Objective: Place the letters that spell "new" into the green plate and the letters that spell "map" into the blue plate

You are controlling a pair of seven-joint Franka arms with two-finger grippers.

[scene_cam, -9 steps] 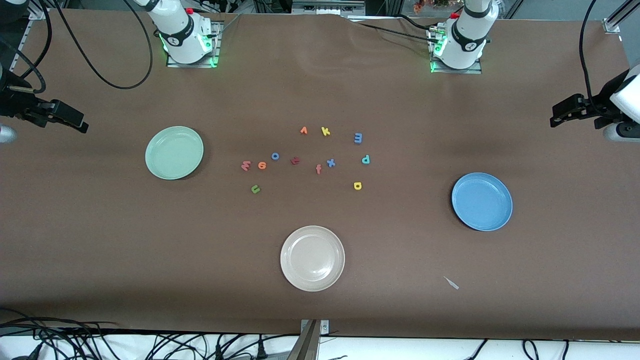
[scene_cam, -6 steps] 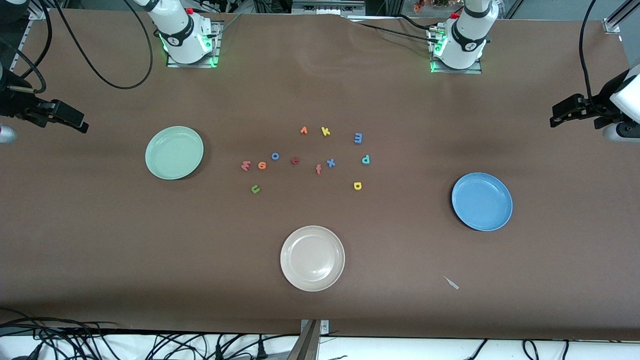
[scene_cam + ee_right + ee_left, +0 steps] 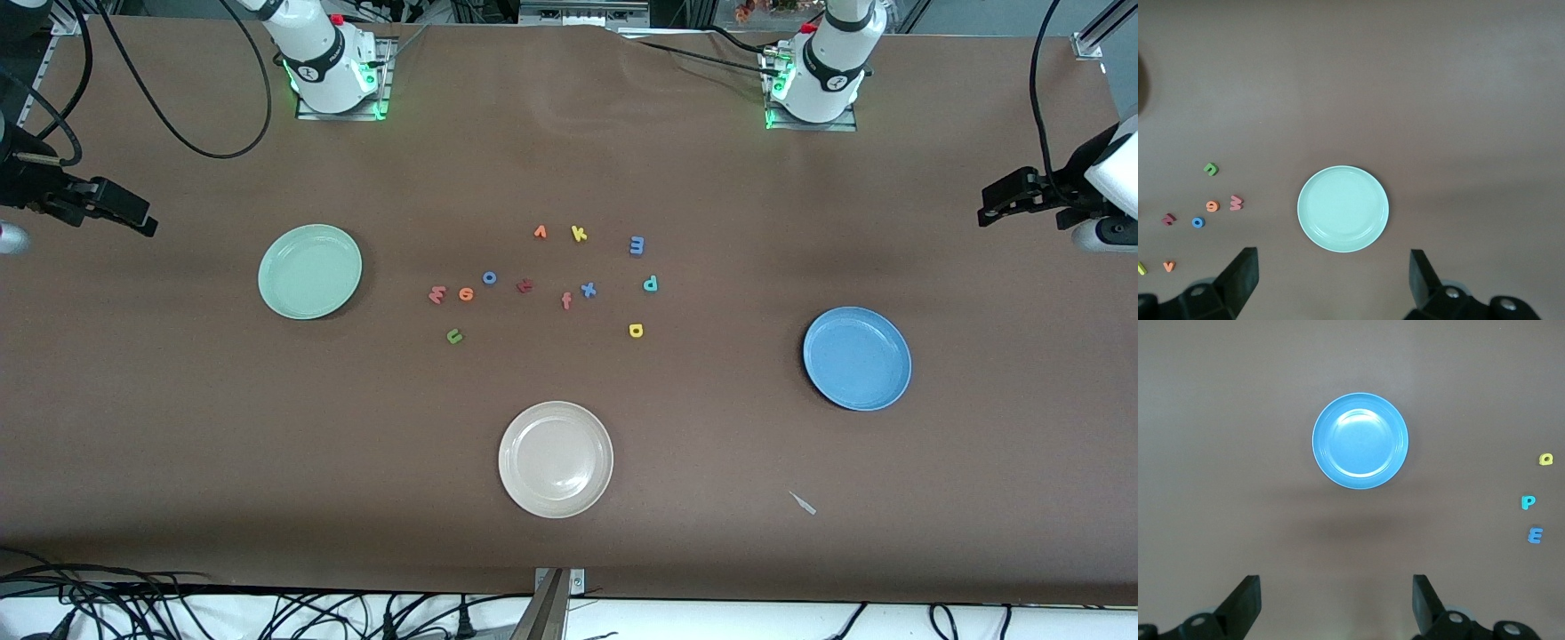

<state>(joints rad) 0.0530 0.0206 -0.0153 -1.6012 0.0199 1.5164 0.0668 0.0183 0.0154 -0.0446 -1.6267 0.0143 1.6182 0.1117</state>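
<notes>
The green plate (image 3: 309,271) lies toward the right arm's end and the blue plate (image 3: 857,358) toward the left arm's end. Both are bare. Between them lie the green n (image 3: 454,336), salmon w (image 3: 436,294), orange e (image 3: 466,294), dark blue m (image 3: 637,245), teal p (image 3: 650,284) and yellow a (image 3: 636,330). My left gripper (image 3: 1336,583) hangs open high over the table beside the blue plate (image 3: 1360,441). My right gripper (image 3: 1331,257) hangs open high beside the green plate (image 3: 1343,209). Neither holds anything.
A beige-white plate (image 3: 556,459) lies nearest the front camera. Among the letters are a blue o (image 3: 489,277), a dark red letter (image 3: 524,285), a salmon f (image 3: 566,301), a blue x (image 3: 588,289), an orange v (image 3: 540,232) and a yellow k (image 3: 579,234). A small white scrap (image 3: 803,503) lies near the blue plate.
</notes>
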